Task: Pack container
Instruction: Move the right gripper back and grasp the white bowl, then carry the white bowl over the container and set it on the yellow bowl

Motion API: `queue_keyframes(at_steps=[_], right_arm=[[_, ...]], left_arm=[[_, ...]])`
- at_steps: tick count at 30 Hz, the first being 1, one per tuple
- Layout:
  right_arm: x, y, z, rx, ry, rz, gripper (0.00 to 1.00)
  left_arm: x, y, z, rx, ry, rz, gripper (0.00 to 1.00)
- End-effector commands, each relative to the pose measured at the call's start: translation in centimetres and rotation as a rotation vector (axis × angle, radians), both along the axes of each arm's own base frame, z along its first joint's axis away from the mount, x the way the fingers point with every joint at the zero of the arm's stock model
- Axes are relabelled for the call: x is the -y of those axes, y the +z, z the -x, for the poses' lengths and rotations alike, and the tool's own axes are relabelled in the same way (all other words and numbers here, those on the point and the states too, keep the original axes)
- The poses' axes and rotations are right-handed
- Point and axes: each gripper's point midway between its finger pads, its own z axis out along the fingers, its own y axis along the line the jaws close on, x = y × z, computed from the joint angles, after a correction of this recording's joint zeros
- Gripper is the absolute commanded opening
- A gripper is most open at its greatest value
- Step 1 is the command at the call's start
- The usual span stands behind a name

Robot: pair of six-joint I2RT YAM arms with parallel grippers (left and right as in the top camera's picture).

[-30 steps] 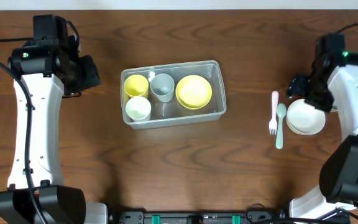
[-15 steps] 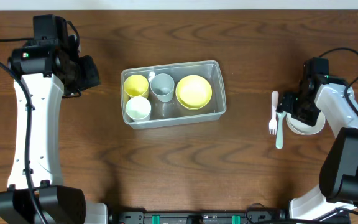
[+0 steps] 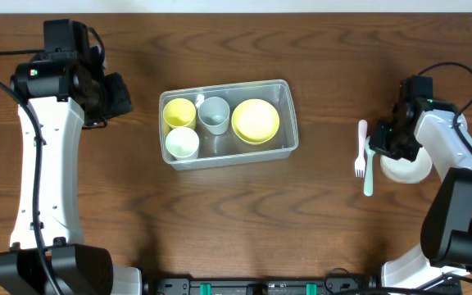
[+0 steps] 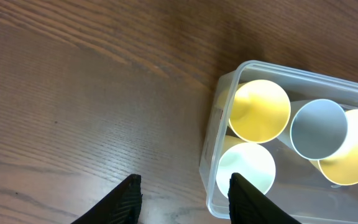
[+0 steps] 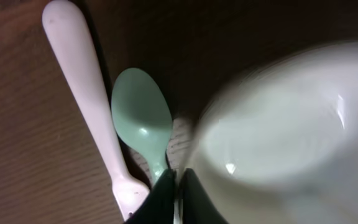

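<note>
While cups [image 3: 214, 114] and a yellow bowl [image 3: 256, 120] are already sitting in the container [image 3: 222, 147] at mid-frame, a white bowl [image 3: 408, 168], fork [image 3: 361, 147] and spoon [image 3: 369, 168] are being left unpacked on the counter [image 3: 220, 229] at right. The white bowl's rim is being clenched by the right claw [image 5: 178, 190]; the left claw [image 4: 185, 186] is being held released, empty.

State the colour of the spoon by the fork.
The spoon is pale green, clearest in right wrist view.

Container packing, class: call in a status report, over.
Left gripper open, empty, beside container. Right gripper shut on white bowl rim. Container holds cups and yellow bowl. Spoon and fork beside white bowl; nothing blocking container.
</note>
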Motion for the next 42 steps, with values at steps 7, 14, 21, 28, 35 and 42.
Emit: queue_keyframes(at_steps=[7,14,21,28,35,42], right_arm=[[-0.4,-0.2,0.1,-0.007,0.014,-0.001,0.01],[-2.1,3.8,-2.7,0.092,0.089,-0.065,0.01],[-7.6,16.7,-7.1,0.345,0.35,-0.069,0.01],[-20.0,21.6,-5.8,0.459,0.862,-0.053,0.01],[-28.0,17.4,-3.8,0.375,1.101,0.008,0.01],[-32.3,11.1,-3.6,0.266,1.19,-0.01,0.01]], left_arm=[[0.1,-0.3,0.1,-0.014,0.001,0.005,0.46],[0.1,-0.4,0.2,-0.017,0.0,0.005,0.46],[0.1,-0.4,0.2,-0.018,0.001,0.005,0.47],[0.1,-0.4,0.2,-0.018,0.001,0.005,0.47],[0.1,-0.4,0.2,-0.018,0.001,0.005,0.47],[0.1,-0.4,0.3,-0.021,0.001,0.006,0.47]])
